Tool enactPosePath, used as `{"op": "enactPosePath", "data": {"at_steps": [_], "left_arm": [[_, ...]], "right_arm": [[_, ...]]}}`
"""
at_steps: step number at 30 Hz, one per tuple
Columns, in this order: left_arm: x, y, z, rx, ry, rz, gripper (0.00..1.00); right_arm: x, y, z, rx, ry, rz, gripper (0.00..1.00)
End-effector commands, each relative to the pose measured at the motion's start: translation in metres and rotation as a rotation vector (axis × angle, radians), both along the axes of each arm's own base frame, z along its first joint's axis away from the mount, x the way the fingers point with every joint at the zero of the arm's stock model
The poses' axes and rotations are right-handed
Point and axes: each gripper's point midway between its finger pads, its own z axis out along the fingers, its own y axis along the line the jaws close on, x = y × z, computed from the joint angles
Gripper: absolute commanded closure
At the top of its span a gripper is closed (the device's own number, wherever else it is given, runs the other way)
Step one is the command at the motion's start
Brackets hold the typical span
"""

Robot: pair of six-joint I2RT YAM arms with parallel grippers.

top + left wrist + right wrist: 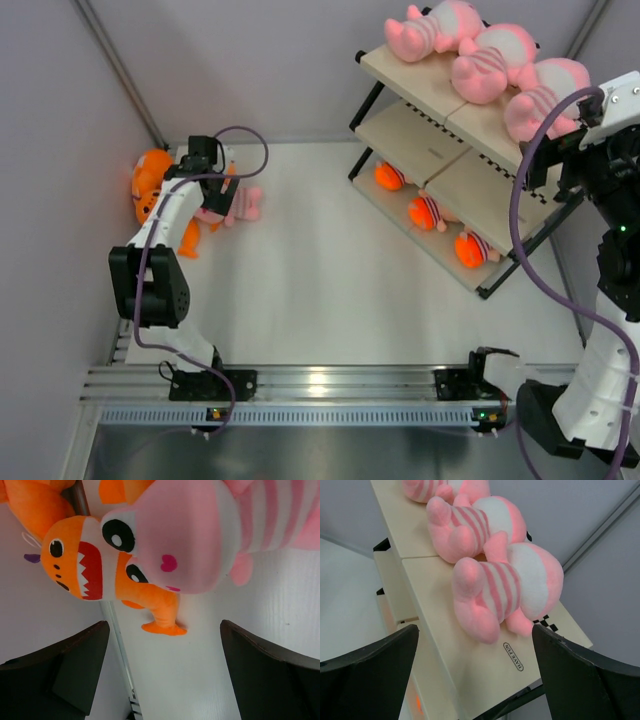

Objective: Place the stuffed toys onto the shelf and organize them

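R gripper (475, 630) spread + empty beside pink toy (505, 595) ending the pink row on shelf (435, 645) top tier, oranges (425, 212) bottom tier, so I read colour-sorting; L gripper (164, 625) spread over last pink (190, 540) + orange toy (85, 565) on table (280, 605).

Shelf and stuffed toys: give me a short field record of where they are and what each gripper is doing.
shelf, top tier: three pink toys in a row
shelf, bottom tier: three orange toys
off the shelf: one pink toy and at least one orange toy on the table, far left
left gripper: open, over those two, empty
right gripper: open, at the top tier, empty
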Motion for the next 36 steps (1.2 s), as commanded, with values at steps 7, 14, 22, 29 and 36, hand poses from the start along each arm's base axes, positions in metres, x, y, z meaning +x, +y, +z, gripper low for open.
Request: {"op": "enactPosePath", "data": {"at_steps": [7,14,22,29,36], "left_arm": [[0.029,0.006,-0.026,-0.025,-0.034,-0.012,0.12],[0.045,0.01,-0.033,0.001,-0.062,-0.006,0.17],[0.085,0.005,-0.051,-0.021,-0.082,-0.051,0.36],[0.097,-0.01,-0.055,-0.062,-0.072,-0.19,1.0],[0.045,-0.075,0.002,-0.308,-0.121,-0.495,1.0]], "right_arm": [[-0.017,0.016,0.002,-0.003,-0.066,0.055,0.04],[-0.013,0.021,-0.008,-0.003,-0.038,0.075,0.04],[-0.02,0.03,-0.014,-0.025,-0.038,0.127,0.04],[-0.032,0.041,-0.013,-0.052,-0.067,0.194,0.05],[-0.031,0.045,-0.024,-0.07,-0.052,0.216,0.05]]}}
